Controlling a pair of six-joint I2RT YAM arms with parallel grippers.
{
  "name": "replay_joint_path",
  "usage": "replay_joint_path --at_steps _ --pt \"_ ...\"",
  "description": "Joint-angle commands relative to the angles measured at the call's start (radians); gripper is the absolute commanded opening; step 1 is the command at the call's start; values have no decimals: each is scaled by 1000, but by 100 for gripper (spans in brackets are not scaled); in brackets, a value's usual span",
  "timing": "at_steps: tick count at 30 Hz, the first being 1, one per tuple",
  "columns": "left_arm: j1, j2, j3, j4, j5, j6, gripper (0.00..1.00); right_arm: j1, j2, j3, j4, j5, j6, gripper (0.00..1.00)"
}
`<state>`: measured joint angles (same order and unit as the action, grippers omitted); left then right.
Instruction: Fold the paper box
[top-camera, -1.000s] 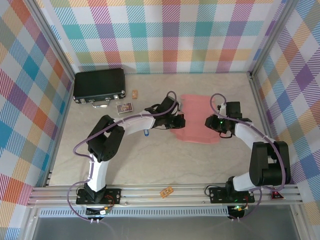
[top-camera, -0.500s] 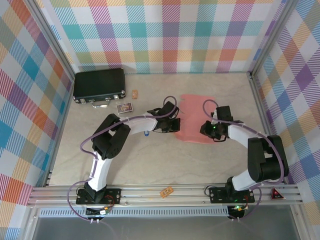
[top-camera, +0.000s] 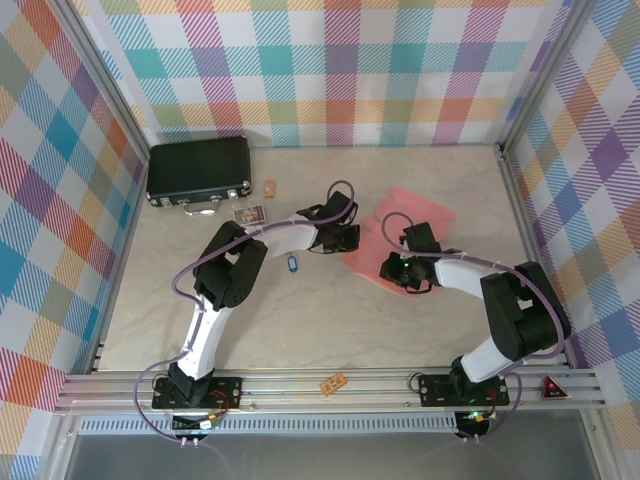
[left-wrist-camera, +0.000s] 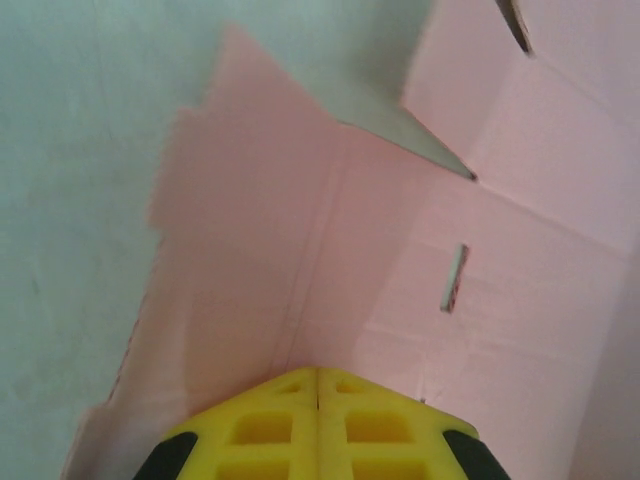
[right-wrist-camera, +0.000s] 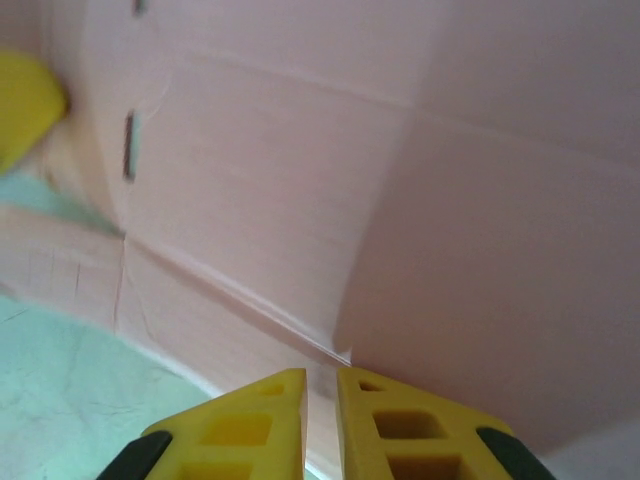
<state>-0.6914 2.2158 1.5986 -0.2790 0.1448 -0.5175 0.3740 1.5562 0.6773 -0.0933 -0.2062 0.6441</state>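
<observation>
Right fingers (right-wrist-camera: 400, 425) are slightly open at the paper box (top-camera: 425, 208) edge, just above the counter (top-camera: 300, 320). Left fingers (left-wrist-camera: 265, 425), pressed together against its crease, seem to be steadying the fold.

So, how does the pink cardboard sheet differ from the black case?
The salmon-pink thin cardboard sheet is a die-cut piece with flaps and creases; the black hard case with metal latches is a thick closed block. The sheet lies mid-table, partly bent; the case sits flat in the far left corner. Both rest on the beige table.
</observation>
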Motion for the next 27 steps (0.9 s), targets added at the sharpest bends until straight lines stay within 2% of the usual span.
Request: replay_joint_path --at_steps 1,7,9,11,17,20,22,27 --pt "23 62 56 -109 28 68 0 69 48 -6 45 -27 68 17" --pt "44 63 204 -216 36 130 4 111 -11 60 32 1 80 17" --pt "43 40 241 -248 35 147 7 107 -54 102 -39 63 51 10" --pt "43 10 257 -265 31 150 9 86 -85 147 -124 106 4 7" --pt "7 -92 182 -263 22 112 9 -89 -96 211 -201 77 -131 2" --pt "-37 -126 121 -243 31 72 6 -187 -32 285 -244 40 -215 0" --pt "-70 -142 78 -214 39 33 0 -238 29 345 -270 17 -269 0" --pt "-142 -138 -16 -108 72 -64 0 -300 189 486 -316 -27 -344 0"
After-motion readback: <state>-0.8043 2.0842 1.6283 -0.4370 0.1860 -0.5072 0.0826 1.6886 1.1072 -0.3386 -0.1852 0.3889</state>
